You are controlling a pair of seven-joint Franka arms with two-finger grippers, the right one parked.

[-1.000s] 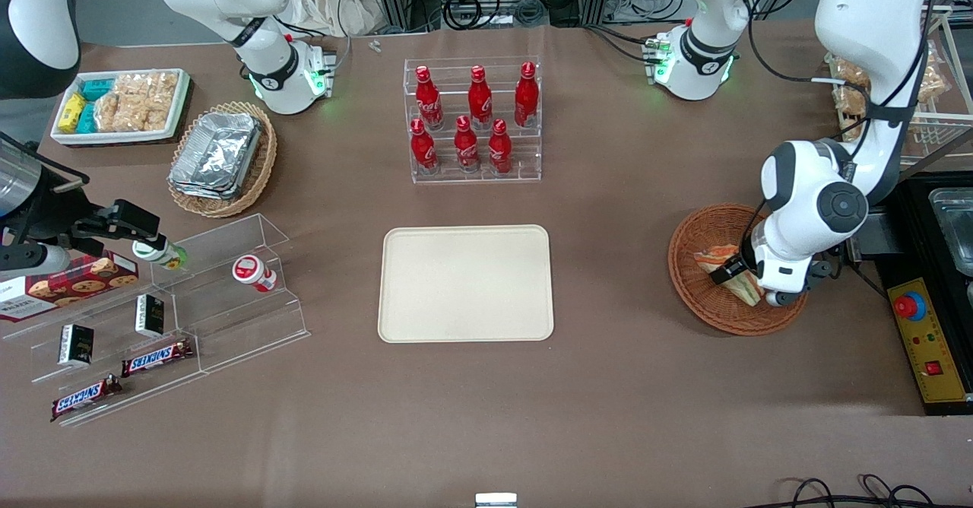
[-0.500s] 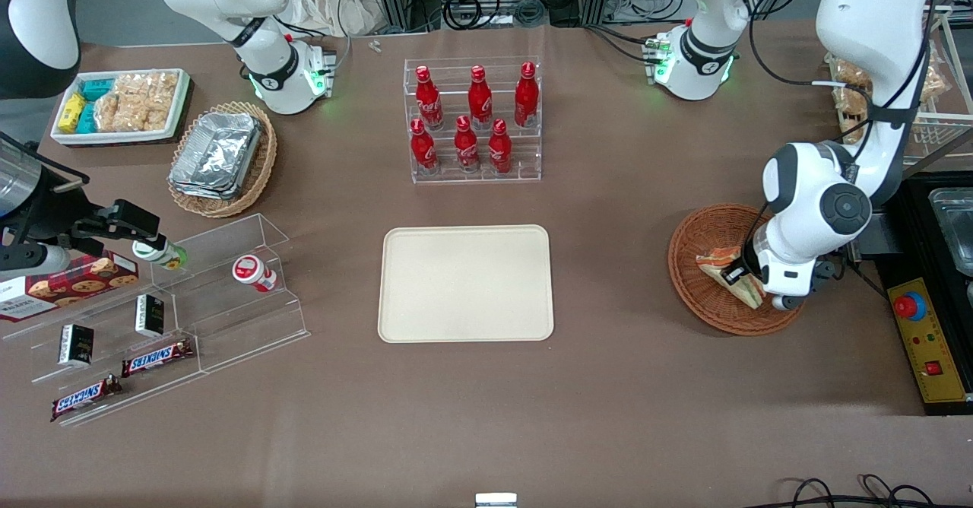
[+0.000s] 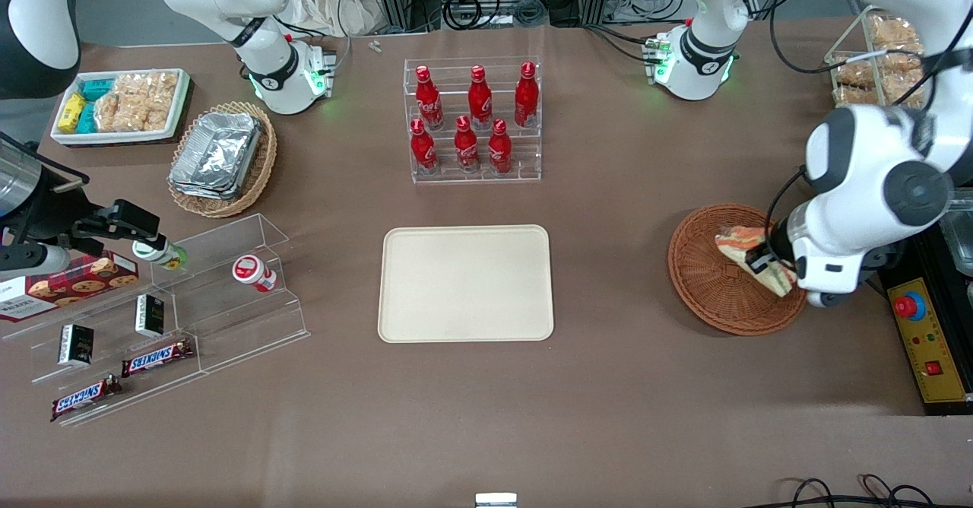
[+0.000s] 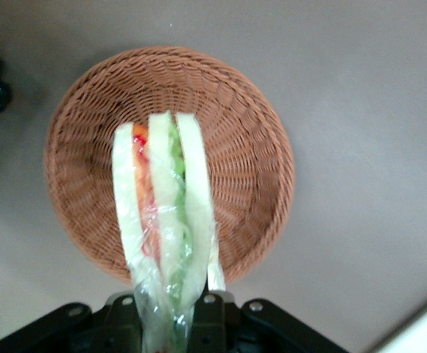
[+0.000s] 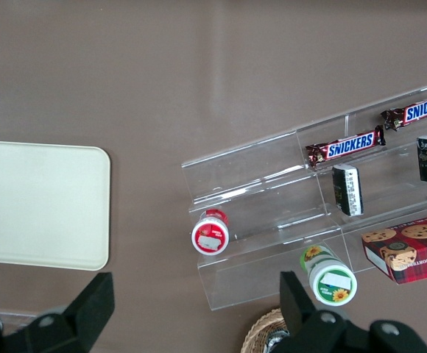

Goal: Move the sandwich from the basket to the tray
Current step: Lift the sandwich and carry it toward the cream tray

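The brown table [image 3: 623, 386] is carrying everything, and the cream tray [image 3: 465, 283] is lying flat near its middle, nearer the front camera than the clear rack of red bottles [image 3: 473, 119]. Well apart from the tray, toward the working arm's end of the table, the round reddish-brown basket [image 3: 711, 295] is sitting with its woven floor showing bare in the wrist view [image 4: 88, 162]. The left arm's gripper [image 3: 768, 265] is hanging above the basket, its jaws clenching the sandwich [image 3: 749, 253] at one end. In the wrist view the gripper [image 4: 171, 312] is pinching the wrapped wedge at its narrow end while the sandwich [image 4: 166, 213] is pointing away from it, clear of the wicker, its orange, green and white layers showing between the pale slices of bread.
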